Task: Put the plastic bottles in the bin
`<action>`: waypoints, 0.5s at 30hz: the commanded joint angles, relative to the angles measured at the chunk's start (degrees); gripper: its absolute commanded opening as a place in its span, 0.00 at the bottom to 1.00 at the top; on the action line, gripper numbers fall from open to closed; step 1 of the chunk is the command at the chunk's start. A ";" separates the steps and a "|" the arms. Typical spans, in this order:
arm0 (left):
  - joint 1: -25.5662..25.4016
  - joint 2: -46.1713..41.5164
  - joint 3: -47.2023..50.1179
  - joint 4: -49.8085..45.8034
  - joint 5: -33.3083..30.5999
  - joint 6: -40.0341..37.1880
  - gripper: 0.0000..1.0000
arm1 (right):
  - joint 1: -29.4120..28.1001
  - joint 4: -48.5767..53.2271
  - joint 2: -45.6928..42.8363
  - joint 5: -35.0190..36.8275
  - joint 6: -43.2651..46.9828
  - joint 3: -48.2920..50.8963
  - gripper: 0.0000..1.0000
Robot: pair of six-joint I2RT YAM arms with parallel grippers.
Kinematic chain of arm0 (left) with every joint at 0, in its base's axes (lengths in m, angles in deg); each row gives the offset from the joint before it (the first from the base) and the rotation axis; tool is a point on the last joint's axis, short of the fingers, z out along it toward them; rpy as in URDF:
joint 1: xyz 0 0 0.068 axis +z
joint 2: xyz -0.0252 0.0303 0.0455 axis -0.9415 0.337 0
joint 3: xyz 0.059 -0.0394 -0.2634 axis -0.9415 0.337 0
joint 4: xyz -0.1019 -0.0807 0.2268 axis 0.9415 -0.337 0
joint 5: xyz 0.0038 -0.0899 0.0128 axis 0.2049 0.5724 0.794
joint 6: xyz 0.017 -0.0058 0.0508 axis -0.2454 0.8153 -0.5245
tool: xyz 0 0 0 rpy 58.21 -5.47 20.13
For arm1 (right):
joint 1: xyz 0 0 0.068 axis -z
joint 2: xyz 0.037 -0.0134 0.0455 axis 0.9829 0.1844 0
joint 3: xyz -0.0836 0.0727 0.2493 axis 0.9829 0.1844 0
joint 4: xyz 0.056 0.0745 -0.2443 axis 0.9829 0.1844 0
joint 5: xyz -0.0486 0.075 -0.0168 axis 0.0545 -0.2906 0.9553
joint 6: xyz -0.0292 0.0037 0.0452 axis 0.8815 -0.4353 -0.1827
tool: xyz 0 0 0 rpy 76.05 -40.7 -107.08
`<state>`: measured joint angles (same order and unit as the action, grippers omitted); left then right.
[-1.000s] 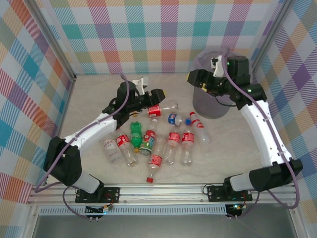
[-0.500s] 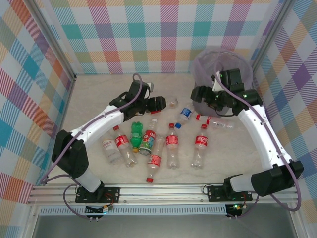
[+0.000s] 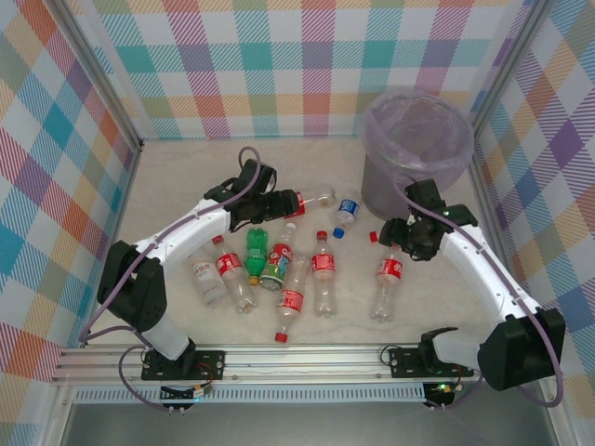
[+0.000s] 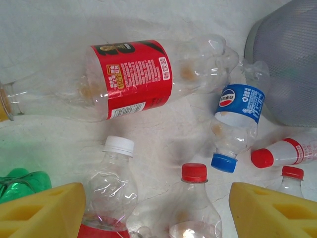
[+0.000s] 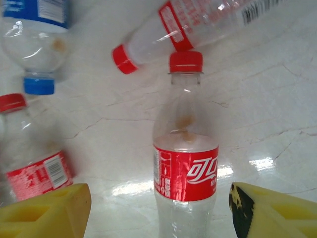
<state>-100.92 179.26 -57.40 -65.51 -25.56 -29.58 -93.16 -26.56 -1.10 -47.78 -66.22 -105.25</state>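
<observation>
Since the earlier frames the right arm has come away from the bin and swung toward the near side, over the plastic bottles. The left arm has drawn back slightly, uncovering the label of the large red-labelled bottle ahead of it.

Right gripper: fingers spread, straddling a cola bottle that lies flat with its red cap pointing far. A gap shows on each side and there is no contact. Just beyond that cap a crosswise bottle lies on the table.

Left gripper: fingers released and wide apart, nothing clasped. A white-capped bottle and a red-capped bottle lie on the table below the gap. The large red-labelled bottle lies across just beyond the fingers.

A blue-labelled bottle lies beside it, near the foot of the bin. The remaining plastic bottles, a green bottle among them, are clustered mid-table between the arms. The bin stands upright at the far right, lined with a lilac bag.
</observation>
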 commanded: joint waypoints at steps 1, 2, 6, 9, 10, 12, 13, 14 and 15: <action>0.21 -1.25 0.69 0.42 0.03 0.67 0.76 | 3.75 -9.92 -3.21 1.40 -7.20 6.35 0.75; 0.20 -1.19 0.75 0.61 0.32 0.84 0.76 | 5.91 -14.49 -4.86 -0.93 -9.69 9.33 0.76; 0.20 -0.66 0.73 1.19 2.17 2.05 0.76 | 10.49 -20.21 -5.59 -6.94 -14.77 13.80 0.81; 0.20 -0.95 1.78 2.13 1.74 2.55 0.76 | 10.35 -15.59 -2.92 -8.74 -11.28 12.77 0.85; 0.20 -0.99 2.16 2.50 1.45 2.60 0.76 | 10.29 -14.47 -2.05 -9.74 -10.35 12.64 0.87; 0.20 -0.37 2.19 2.57 1.77 2.54 0.76 | 9.60 -12.91 -0.57 -10.68 -8.74 12.66 0.91; 0.20 0.15 1.83 2.41 2.36 2.60 0.76 | 9.17 -11.73 0.39 -10.78 -8.02 12.30 0.93; 0.20 0.56 1.52 2.30 2.94 2.59 0.76 | 8.96 -10.82 1.20 -10.73 -7.45 12.00 0.94; 0.20 0.99 1.28 2.76 4.02 2.73 0.76 | 8.69 -10.09 2.30 -11.21 -6.68 11.75 0.96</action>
<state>-100.92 179.50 -55.78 -63.92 -23.81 -27.42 -83.67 -39.76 -0.66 -56.28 -75.20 -91.83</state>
